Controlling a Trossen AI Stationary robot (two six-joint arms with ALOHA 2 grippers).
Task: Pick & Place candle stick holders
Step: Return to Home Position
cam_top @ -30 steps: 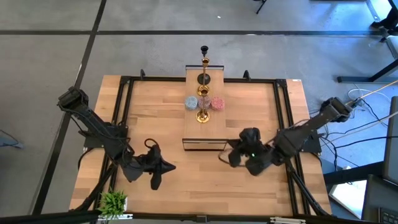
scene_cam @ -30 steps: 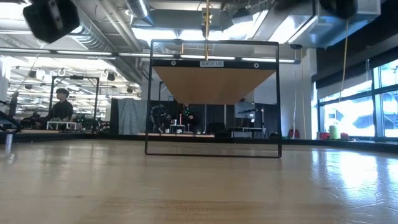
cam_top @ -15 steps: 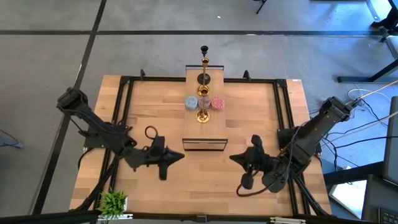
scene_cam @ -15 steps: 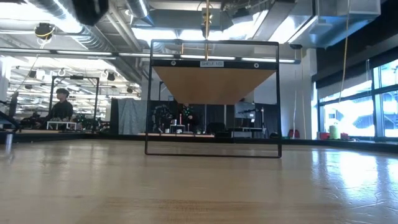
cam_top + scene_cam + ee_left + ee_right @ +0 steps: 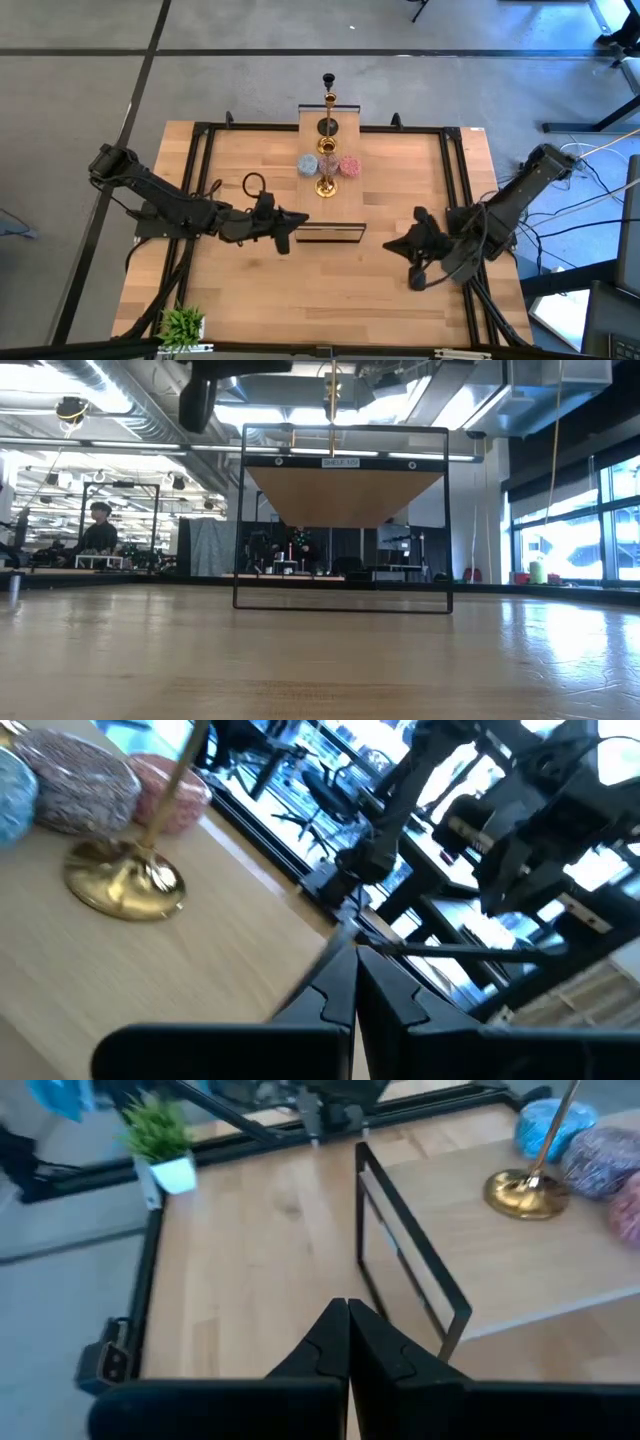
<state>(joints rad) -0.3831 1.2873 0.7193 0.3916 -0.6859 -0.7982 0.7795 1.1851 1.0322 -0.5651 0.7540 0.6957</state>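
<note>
Both grippers are empty. In each wrist view I see the two fingers pressed together, so both are closed on nothing. All the holders [image 5: 326,186] stand in a row on the shelf [image 5: 328,208], toward 12 o'clock from the centre of the table [image 5: 250,290]. The black one is farthest, then come the gold stems, and the blue, purplish and pink cups sit side by side just behind the nearest gold base.

The left gripper [image 5: 290,222] hangs at 9 o'clock of the shelf's front frame, quite near to it. The right gripper [image 5: 398,244] is at 4 o'clock of the frame, a little more apart.

I judge that the placing is done and only the return to home is left. To do it well, I want to lift each arm first and then pull it back toward its own side, away from the shelf. The left fingers are near enough to knock the frame and tip the thin stems. The plant [image 5: 183,322] at 7 o'clock needs room too.
</note>
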